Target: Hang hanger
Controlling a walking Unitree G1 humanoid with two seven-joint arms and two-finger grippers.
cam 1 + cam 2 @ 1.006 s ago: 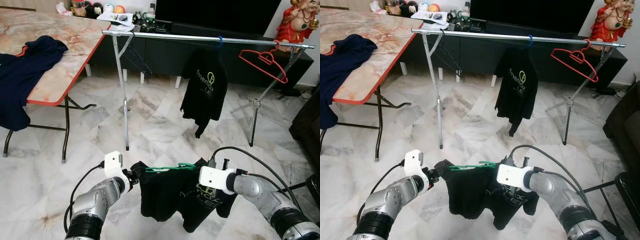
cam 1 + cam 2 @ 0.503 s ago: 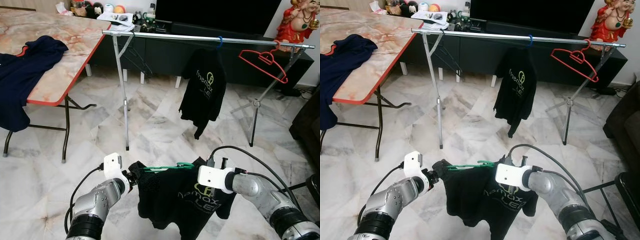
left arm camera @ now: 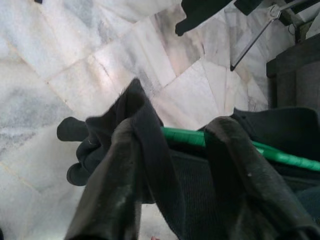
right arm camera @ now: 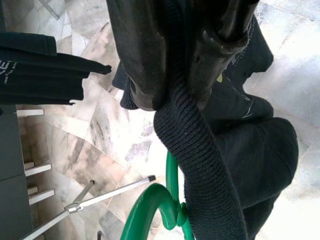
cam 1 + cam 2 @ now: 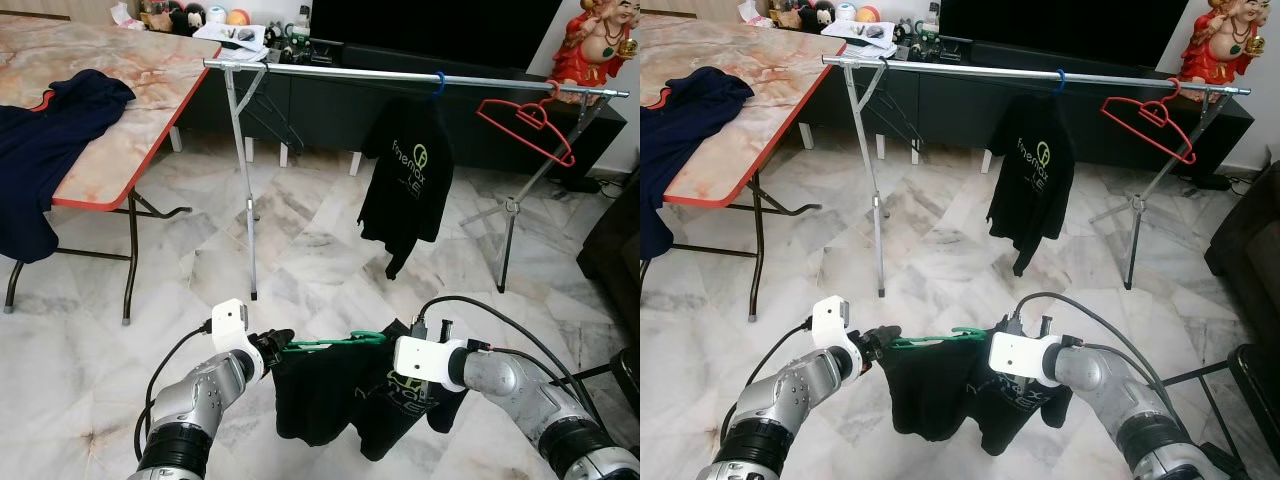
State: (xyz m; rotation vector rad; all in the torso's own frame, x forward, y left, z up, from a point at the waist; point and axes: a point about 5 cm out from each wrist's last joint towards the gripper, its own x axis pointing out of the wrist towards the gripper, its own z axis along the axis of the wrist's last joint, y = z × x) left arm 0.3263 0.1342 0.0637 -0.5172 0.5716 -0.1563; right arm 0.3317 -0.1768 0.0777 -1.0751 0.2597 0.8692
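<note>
Marble floor lay between me and the rail (image 5: 420, 77), still well ahead. From the head views, the shirt (image 5: 350, 400) on the green hanger (image 5: 330, 343) had bunched up again since a moment ago; it was not hung yet. Left wrist view: left gripper (image 3: 165, 165) open around shirt cloth beside the hanger. Right wrist view: right gripper (image 4: 185, 60) pinched the collar above the hook.

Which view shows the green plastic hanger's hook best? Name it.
Right wrist view: the green plastic hanger shows its curved hook close up. The eye views show only its thin bar between the grippers; the left wrist view shows a bar section under black cloth.
</note>
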